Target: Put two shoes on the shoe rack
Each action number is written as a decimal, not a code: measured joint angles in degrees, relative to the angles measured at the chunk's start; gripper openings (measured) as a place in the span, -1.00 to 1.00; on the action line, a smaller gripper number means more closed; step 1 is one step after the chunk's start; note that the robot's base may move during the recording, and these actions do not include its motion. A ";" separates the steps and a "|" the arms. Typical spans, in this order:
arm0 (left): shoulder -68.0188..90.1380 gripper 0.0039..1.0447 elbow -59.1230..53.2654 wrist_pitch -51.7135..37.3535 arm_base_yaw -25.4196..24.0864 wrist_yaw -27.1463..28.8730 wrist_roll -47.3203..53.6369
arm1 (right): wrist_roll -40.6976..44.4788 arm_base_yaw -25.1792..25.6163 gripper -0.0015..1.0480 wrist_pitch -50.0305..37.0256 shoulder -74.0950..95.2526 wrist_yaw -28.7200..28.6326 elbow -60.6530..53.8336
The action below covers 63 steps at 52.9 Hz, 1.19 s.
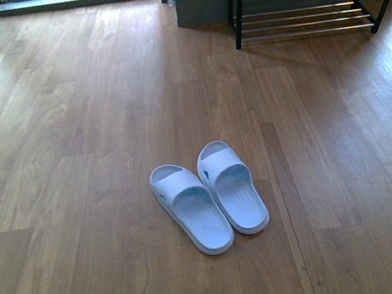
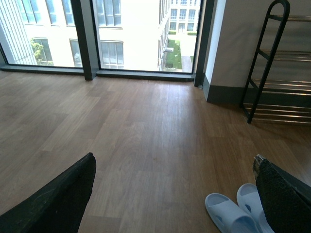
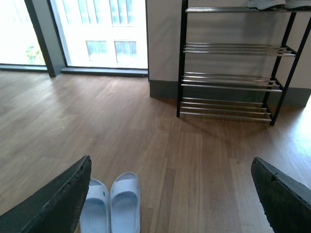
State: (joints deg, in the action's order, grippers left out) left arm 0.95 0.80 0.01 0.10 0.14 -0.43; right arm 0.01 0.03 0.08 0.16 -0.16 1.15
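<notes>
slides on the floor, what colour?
Pale blue-white, both slides. The front view shows it best.

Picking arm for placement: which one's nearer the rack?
Right. The rack is straight ahead of the right fingers; from the left fingers it is off to the side, farther.

Indoor living space, apparently a home or apartment: wood-plank floor [image 1: 68, 137], tall dark-framed windows [image 3: 102, 34] that looked onto neighbouring buildings [image 2: 131, 48], and a tiered shoe rack [image 3: 228, 76] that stood against a pale wall [image 3: 163, 43], with slide sandals [image 1: 232, 186] on the floor.
</notes>
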 joint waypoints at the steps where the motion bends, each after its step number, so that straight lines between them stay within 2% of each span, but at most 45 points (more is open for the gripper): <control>1: 0.02 0.83 0.00 0.00 0.00 0.00 -0.02 | 0.00 0.00 0.82 0.00 0.00 0.00 0.00; 63: 0.00 0.83 0.00 0.00 0.00 -0.02 0.00 | 0.00 0.00 0.82 0.00 0.00 0.15 0.00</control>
State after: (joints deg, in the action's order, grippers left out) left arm 0.95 0.80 0.01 0.10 0.12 -0.43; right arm 0.01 0.03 0.08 0.16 -0.01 1.15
